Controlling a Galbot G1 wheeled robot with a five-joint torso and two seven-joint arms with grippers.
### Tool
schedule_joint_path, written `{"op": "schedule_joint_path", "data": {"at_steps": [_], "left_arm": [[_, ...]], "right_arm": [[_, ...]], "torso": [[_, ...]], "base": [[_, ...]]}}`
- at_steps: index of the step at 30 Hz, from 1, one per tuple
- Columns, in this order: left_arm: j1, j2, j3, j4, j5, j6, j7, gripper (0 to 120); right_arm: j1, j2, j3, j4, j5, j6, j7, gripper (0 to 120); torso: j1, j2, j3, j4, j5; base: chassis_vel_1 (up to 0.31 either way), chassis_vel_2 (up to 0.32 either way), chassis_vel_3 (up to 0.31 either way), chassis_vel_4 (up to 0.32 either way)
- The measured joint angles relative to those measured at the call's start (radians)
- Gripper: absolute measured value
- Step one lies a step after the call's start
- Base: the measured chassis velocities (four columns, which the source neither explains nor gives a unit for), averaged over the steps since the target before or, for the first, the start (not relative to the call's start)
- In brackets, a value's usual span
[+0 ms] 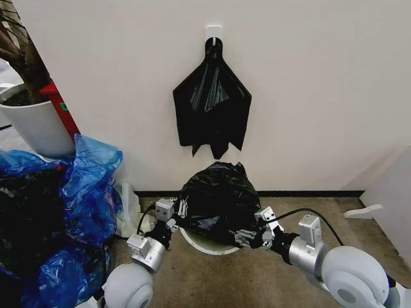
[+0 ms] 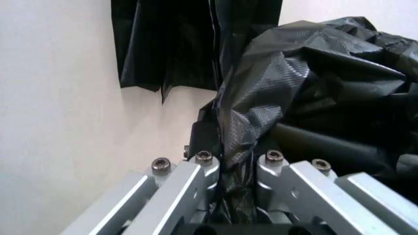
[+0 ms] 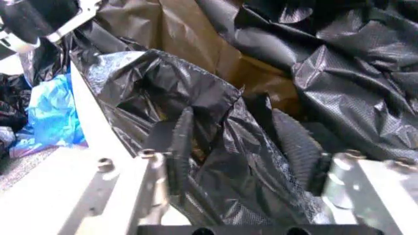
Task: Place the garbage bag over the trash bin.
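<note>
The glossy black garbage bag [image 1: 217, 199] bulges in a wrinkled mound over the off-white trash bin, whose rim [image 1: 207, 248] peeks out below it at the front. My left gripper [image 1: 176, 215] is at the bag's left side, shut on a fold of the black film [image 2: 251, 112] that runs between its fingers. At the bag's front right, my right gripper [image 1: 252, 235] has a bunch of the bag [image 3: 196, 107] between its ribbed pads [image 3: 297, 147]. In the right wrist view the bin's white edge [image 3: 91, 122] runs beside that fold.
A smaller black plastic bundle [image 1: 212, 106] hangs from a wall hook above the bin. Shiny blue bags [image 1: 83, 186] are piled on the left, with a white plant pot [image 1: 35, 128] behind them. A white panel [image 1: 395, 192] stands at the right. Brown floor lies in front.
</note>
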Motion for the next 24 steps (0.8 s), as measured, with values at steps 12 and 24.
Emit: {"op": "schedule_joint_path", "data": {"at_steps": [12,24], "left_arm": [[-0.018,0.001,0.006,0.011,-0.049,0.018,-0.013,4],[-0.091,-0.008,0.009,0.029,-0.23,0.096,-0.116,4]], "right_arm": [[-0.011,0.001,-0.011,-0.003,-0.057,0.037,-0.078,0],[-0.051,0.023,-0.115,-0.006,-0.274,0.138,-0.297,0]], "torso": [[0.0,0.0,0.0,0.0,0.0],[0.0,0.0,0.0,-0.0001,0.0]], "base": [[0.0,0.0,0.0,0.0],[0.0,0.0,0.0,0.0]]}}
